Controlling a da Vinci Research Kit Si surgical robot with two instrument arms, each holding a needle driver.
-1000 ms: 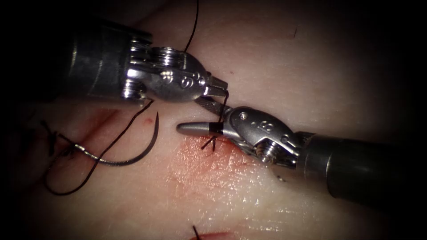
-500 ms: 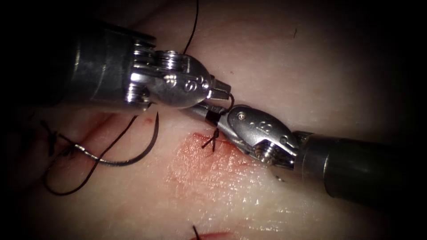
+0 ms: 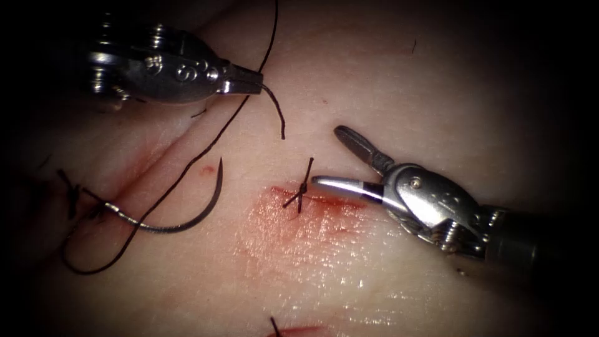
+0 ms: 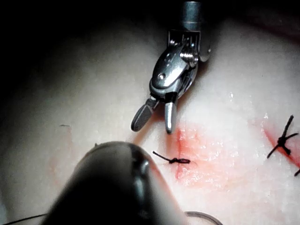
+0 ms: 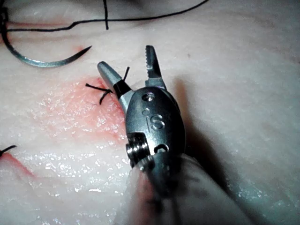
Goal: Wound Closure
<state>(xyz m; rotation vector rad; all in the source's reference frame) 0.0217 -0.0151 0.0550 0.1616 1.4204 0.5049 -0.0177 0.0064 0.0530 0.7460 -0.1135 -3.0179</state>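
My left tool [image 3: 254, 82] is at the upper left, shut on the thread [image 3: 187, 170]; a short free end [image 3: 279, 115] hangs from its tip. The right tool [image 3: 326, 156] stands open and holds nothing, just right of a tied knot [image 3: 300, 190] on the cut [image 3: 334, 201]. Three short cut ends stick out of that knot. The curved needle [image 3: 187, 221] lies free on the tissue [image 3: 399, 87] left of the cut, not in it, thread trailing from its swage. In the right wrist view the open right tool [image 5: 125, 58] sits beside the knot [image 5: 104, 92], with the needle [image 5: 42, 61] beyond.
Red fluid [image 3: 293, 228] stains the tissue below the knot. Older stitches sit at the far left [image 3: 72, 195] and at the lower edge [image 3: 274, 326]. The left wrist view shows the right tool [image 4: 153, 125] above the knot [image 4: 173, 161], and another stitch [image 4: 282, 142].
The tools were together over the knot with the right jaws across the thread. Now the thread above the knot is severed; the left tool has drawn up-left with thread, the right backed off and opened.
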